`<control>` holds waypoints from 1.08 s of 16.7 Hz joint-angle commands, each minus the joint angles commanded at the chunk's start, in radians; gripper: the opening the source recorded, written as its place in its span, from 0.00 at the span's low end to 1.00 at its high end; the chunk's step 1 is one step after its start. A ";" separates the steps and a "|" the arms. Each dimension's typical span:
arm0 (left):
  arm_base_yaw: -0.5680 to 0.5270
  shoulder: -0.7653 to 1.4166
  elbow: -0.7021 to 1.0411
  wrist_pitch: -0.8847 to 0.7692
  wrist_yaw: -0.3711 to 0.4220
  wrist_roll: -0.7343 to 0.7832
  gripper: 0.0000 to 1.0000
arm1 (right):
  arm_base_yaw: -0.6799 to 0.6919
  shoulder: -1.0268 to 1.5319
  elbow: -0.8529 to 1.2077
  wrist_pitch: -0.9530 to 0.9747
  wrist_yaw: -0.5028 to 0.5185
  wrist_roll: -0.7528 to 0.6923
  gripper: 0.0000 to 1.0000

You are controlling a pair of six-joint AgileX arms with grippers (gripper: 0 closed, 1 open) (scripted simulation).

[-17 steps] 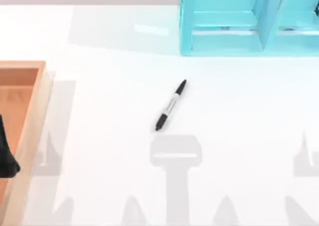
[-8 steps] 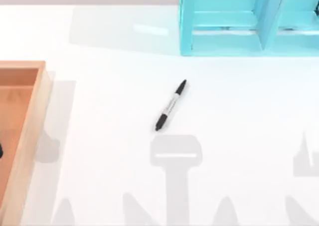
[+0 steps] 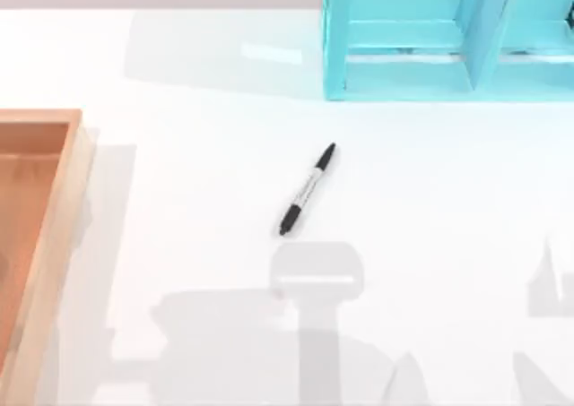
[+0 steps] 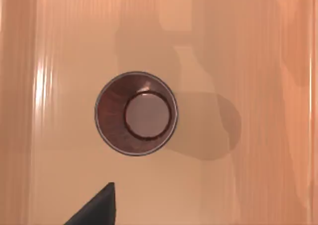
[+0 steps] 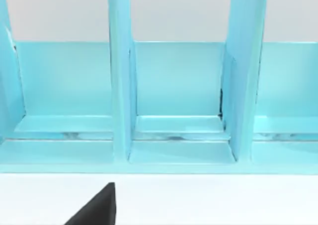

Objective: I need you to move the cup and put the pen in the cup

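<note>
The pen, black with a grey middle, lies flat and slanted on the white table near the centre of the top view. The cup, reddish-brown and round, stands upright on the floor of the wooden tray; the left wrist view looks straight down into it. My left gripper hangs above the tray, and a dark part of it shows apart from the cup. A dark part of my right gripper shows over the white table, facing the teal shelf.
The wooden tray runs along the table's left side. A teal shelf unit with upright dividers stands at the back right. Broad grey shadows lie across the table's front.
The dark shape of my left arm over the tray has gone out of the top view. A wide new shadow has spread over the table's front left. The pen has not moved.
</note>
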 joint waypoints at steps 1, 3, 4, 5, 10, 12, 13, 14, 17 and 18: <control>0.010 0.090 0.073 -0.066 0.000 0.012 1.00 | 0.000 0.000 0.000 0.000 0.000 0.000 1.00; 0.027 0.244 0.206 -0.185 0.001 0.034 1.00 | 0.000 0.000 0.000 0.000 0.000 0.000 1.00; 0.035 0.309 0.267 -0.236 0.001 0.044 1.00 | 0.000 0.000 0.000 0.000 0.000 0.000 1.00; 0.042 0.367 0.324 -0.281 0.001 0.053 1.00 | 0.000 0.000 0.000 0.000 0.000 0.000 1.00; 0.062 0.532 0.492 -0.403 0.001 0.078 1.00 | 0.000 0.000 0.000 0.000 0.000 0.000 1.00; 0.062 0.536 0.496 -0.406 0.001 0.079 1.00 | 0.000 0.000 0.000 0.000 0.000 0.000 1.00; 0.062 0.536 0.496 -0.406 0.001 0.079 1.00 | 0.000 0.000 0.000 0.000 0.000 0.000 1.00; 0.062 0.536 0.496 -0.406 0.001 0.079 1.00 | 0.000 0.000 0.000 0.000 0.000 0.000 1.00; 0.059 0.537 0.478 -0.388 0.001 0.077 1.00 | 0.000 0.000 0.000 0.000 0.000 0.000 1.00; 0.060 0.542 0.456 -0.364 0.001 0.077 1.00 | 0.000 0.000 0.000 0.000 0.000 0.000 1.00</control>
